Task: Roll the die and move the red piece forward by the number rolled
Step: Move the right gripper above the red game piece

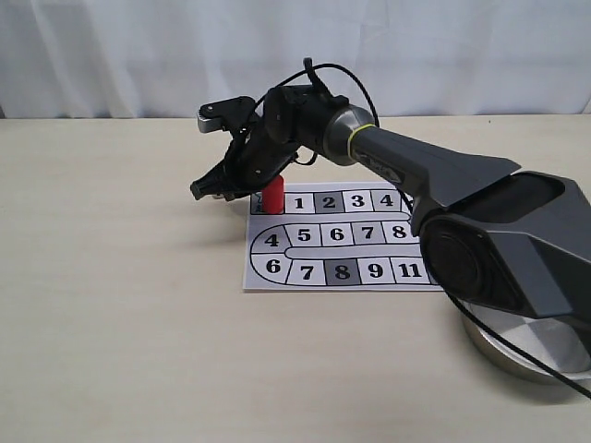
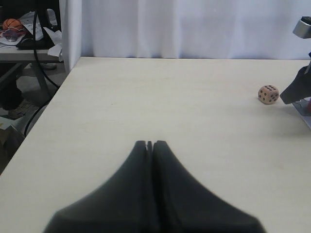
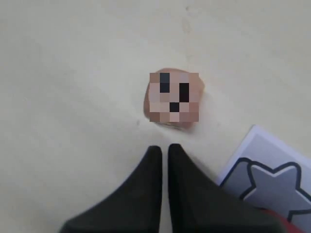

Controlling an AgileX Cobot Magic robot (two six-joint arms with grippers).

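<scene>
The die (image 3: 174,99), a small tan cube with black pips, lies on the bare table just off the board's corner. It shows again in the left wrist view, die (image 2: 268,94). My right gripper (image 3: 164,148) hovers close beside it, fingers nearly together with nothing between them, not touching it. In the exterior view that gripper (image 1: 205,189) reaches past the board's left end and hides the die. The red piece (image 1: 273,194) stands upright on the board's start square, right beside the gripper. My left gripper (image 2: 149,143) is shut and empty over bare table, far from the die.
The paper game board (image 1: 254,277) with numbered squares lies mid-table; its star square (image 3: 272,182) is by the right gripper. A metal bowl (image 1: 517,355) sits at the front right, partly under the right arm (image 1: 434,175). White curtain behind the table.
</scene>
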